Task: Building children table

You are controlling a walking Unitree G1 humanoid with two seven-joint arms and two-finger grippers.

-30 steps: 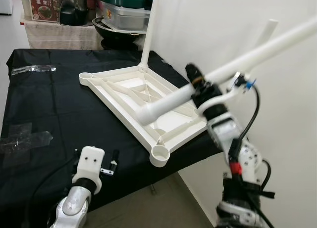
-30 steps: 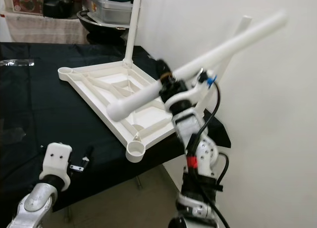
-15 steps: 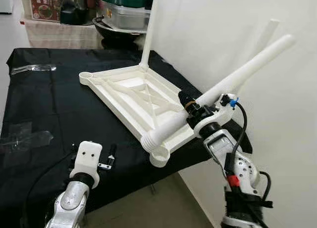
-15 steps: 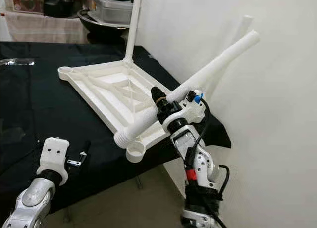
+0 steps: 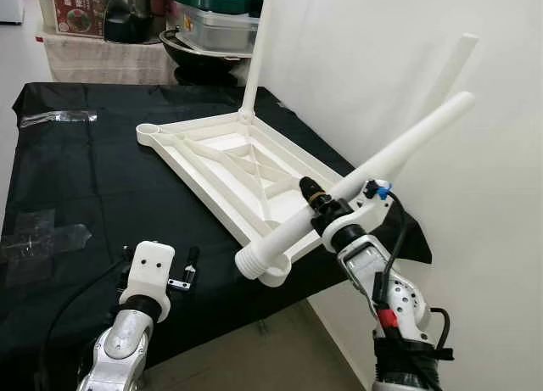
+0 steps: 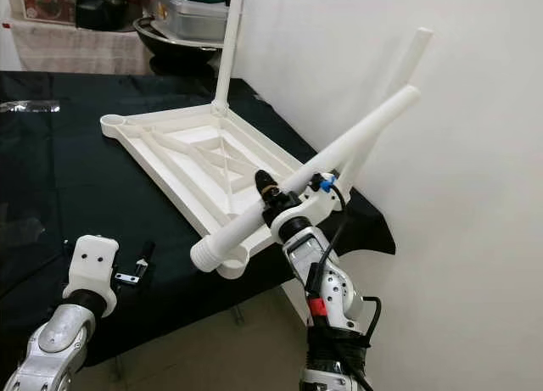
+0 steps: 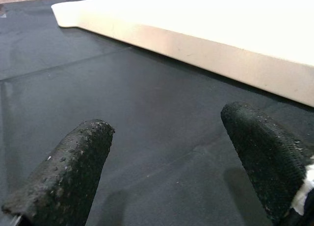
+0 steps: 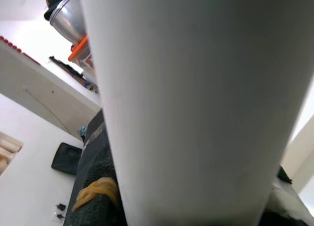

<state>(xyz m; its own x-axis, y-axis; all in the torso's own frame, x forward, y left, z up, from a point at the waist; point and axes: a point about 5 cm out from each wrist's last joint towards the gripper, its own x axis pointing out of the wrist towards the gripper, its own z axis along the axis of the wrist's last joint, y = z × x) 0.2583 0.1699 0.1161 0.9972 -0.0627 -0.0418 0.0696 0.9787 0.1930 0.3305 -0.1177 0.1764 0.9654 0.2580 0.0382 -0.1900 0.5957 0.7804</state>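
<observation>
Right gripper (image 5: 320, 206) clamped around white table leg (image 5: 365, 170) above the upturned tabletop's (image 5: 222, 158) near corner; left gripper (image 7: 171, 152) fingers spread beside it.

The right claw (image 6: 273, 193) grips a long white plastic tube leg (image 6: 327, 159), tilted, its ribbed end just above a corner socket of the upturned white plastic tabletop (image 6: 182, 158) on the black-clothed surface (image 6: 51, 170). The left claw (image 6: 142, 264) hovers nearby.

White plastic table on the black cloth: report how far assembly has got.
Done: two white tubular legs stand in the far and right corners of the upturned white plastic tabletop. In hand: the right end effector holds a third leg, threaded end near the near corner socket. Left: seating it and filling the other empty socket.
</observation>
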